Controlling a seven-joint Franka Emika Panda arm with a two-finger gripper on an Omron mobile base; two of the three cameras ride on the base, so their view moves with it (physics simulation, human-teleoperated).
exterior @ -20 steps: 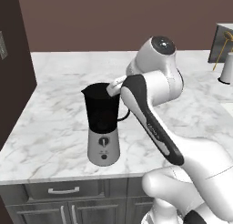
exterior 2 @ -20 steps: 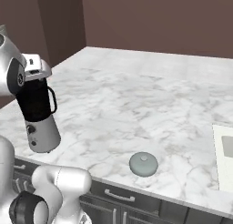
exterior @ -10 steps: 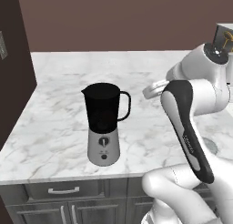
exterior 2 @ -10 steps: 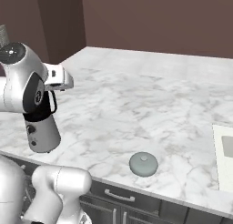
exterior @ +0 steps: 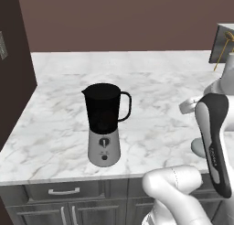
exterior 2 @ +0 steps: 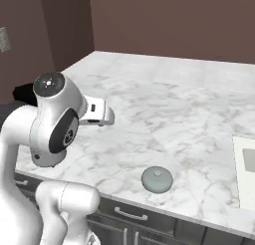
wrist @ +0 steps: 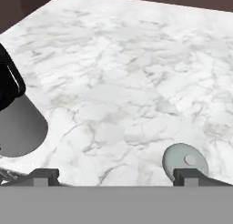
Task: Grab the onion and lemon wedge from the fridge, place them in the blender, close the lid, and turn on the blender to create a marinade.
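Now go for the lid (exterior 2: 157, 179): it lies flat near the surface (exterior: 155, 82) front edge, well apart from the blender (exterior: 105, 123), whose jar is uncovered. Your claw (wrist: 116, 176) is wide w/ nothing in it, so center over the lid's knob, drop straight, then pinch.

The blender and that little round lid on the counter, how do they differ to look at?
The blender stands tall and upright, while the lid lies low and flat. The blender's jar is nearly black on a silver-grey base, and the lid is pale grey all over. The blender has a side handle and a black dial; the lid has only a small knob in its middle. Both rest on the marble counter, set apart from each other.
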